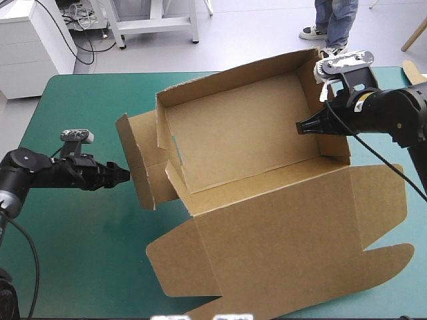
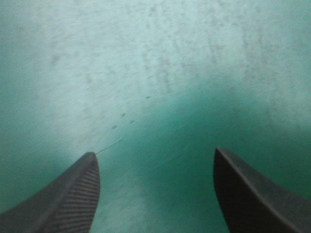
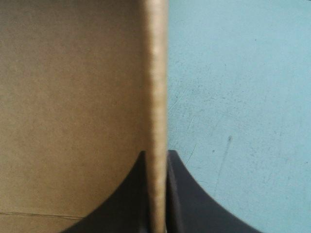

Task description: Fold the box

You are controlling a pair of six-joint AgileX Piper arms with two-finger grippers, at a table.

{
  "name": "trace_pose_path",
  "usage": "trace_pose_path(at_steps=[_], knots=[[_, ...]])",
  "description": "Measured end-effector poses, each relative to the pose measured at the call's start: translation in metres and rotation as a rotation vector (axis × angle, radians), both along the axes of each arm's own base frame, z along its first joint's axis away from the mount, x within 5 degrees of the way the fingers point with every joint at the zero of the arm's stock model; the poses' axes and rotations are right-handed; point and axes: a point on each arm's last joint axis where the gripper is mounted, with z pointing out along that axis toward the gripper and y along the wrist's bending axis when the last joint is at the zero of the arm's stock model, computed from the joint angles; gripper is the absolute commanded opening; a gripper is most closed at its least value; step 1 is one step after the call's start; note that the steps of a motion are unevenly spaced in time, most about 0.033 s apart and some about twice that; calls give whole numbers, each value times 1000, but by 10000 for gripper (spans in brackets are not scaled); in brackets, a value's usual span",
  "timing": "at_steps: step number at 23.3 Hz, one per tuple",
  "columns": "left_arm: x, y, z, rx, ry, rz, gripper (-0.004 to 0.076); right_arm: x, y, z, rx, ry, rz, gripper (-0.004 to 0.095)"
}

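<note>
**A:** Where does the brown cardboard box [image 1: 240, 133] stand?

**B:** Mid-table on the teal-green cover [image 1: 73, 253], with its walls raised and its lid panel [image 1: 280, 233] flat toward the near edge. The black, fin-fingered right gripper [image 1: 300, 127] pinches the right-hand wall [image 3: 156, 73], all but closed on the board, likely to steady the tray.

**A:** And the left gripper [image 1: 123, 175]?

**B:** Spread wide and holding nothing, just beside the loose left flap [image 1: 137, 167], seemingly ready to push it in. Contact is hard to judge from above.

**A:** What do the wrist views add?

**B:** The right one proves the pinch. The left shows only bare cover between its fingers, no flap.
</note>
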Motion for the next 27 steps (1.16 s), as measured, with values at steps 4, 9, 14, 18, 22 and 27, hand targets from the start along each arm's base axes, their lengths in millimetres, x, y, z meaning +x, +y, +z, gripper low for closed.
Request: trace_pose_path(at_steps=[4, 9, 14, 18, 22, 27], knots=[[9, -11, -10, -178, -61, -44, 474, 9, 3, -6, -5, 18, -1, -21], [12, -19, 2, -298, -171, -99, 474, 25, 7, -15, -7, 26, -1, -21], [15, -21, 7, -360, -206, -76, 474, 29, 9, -17, -5, 20, -1, -21], [15, -23, 11, -413, -215, -76, 474, 35, 11, -22, -9, 33, -1, -21], [10, -27, 13, -454, -196, -134, 474, 42, 13, -26, -8, 29, -1, -21], [5, -30, 22, -494, -215, -159, 474, 50, 15, -31, -6, 26, -2, -21]])
